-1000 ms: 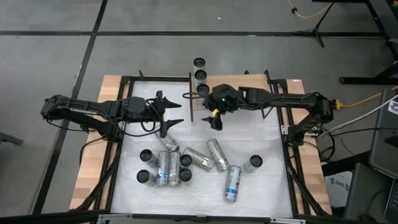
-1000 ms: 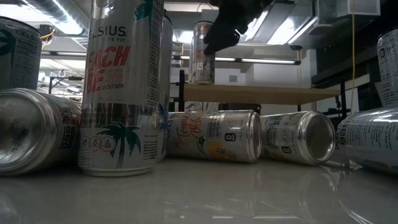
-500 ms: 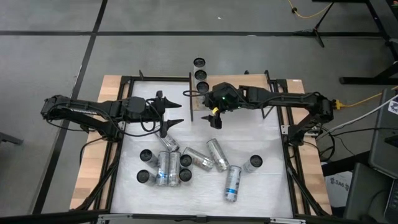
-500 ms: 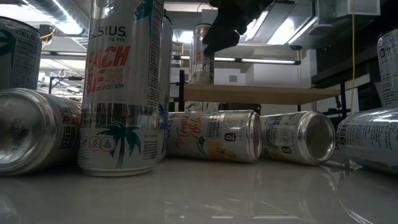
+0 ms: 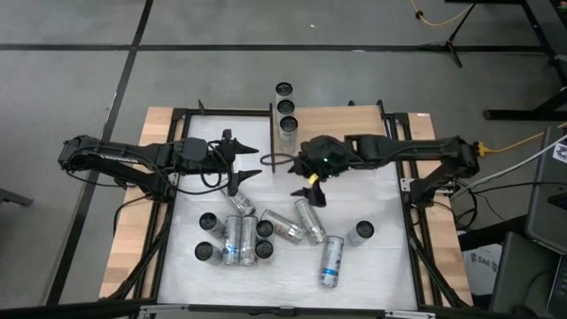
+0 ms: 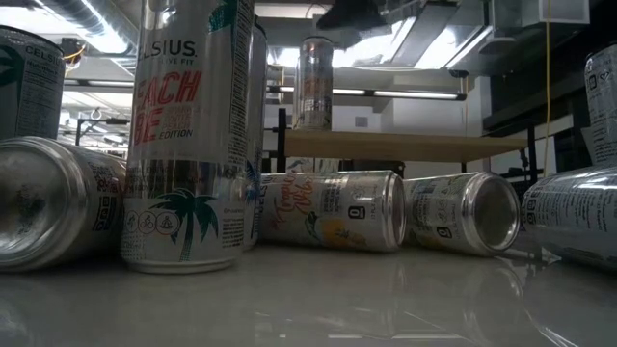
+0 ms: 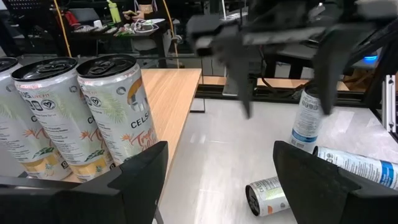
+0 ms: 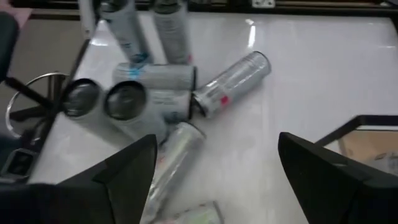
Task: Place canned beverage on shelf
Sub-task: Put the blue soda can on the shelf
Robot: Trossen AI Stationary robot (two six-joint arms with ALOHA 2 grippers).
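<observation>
3 cans (image 5: 286,107) on shelf (image 7: 175,93), approx 11 on table (image 5: 372,190).

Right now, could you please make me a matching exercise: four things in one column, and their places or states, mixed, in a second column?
1. shelf
2. right gripper
3. left gripper
4. can with blue label

a. lying on the white table
b. open, left of the shelf
c. holds three upright cans
d. open, above the lying cans

Pairs: 1-c, 2-d, 3-b, 4-a

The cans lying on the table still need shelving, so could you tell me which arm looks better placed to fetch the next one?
Probably right: its open gripper hangs above a lying can.

The left gripper waits open beside the shelf.
</observation>
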